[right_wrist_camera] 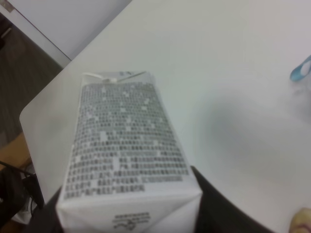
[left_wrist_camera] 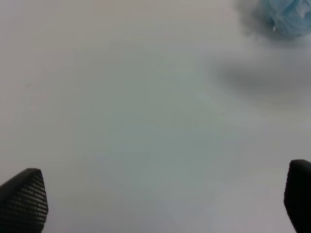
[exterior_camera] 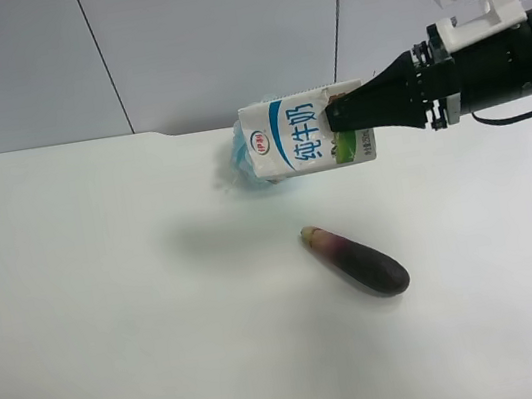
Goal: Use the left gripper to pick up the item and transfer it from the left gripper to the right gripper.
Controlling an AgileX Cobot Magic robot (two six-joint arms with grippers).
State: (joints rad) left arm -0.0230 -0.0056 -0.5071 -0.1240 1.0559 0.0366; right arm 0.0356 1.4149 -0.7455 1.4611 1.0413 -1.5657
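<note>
The white milk carton (exterior_camera: 292, 137) with blue characters hangs in the air above the table, lying sideways. My right gripper (exterior_camera: 344, 118), on the thick black arm with the white bracket, is shut on its end. In the right wrist view the carton (right_wrist_camera: 126, 141) fills the middle, with the right gripper (right_wrist_camera: 126, 182) clamped on either side of it. My left gripper (left_wrist_camera: 163, 194) is open and empty over bare table. It is out of the exterior high view.
A fluffy blue bath sponge (exterior_camera: 238, 163) lies on the white table (exterior_camera: 108, 285) behind the carton; it also shows in the left wrist view (left_wrist_camera: 286, 14). A dark purple eggplant (exterior_camera: 357, 259) lies below the carton, nearer the front.
</note>
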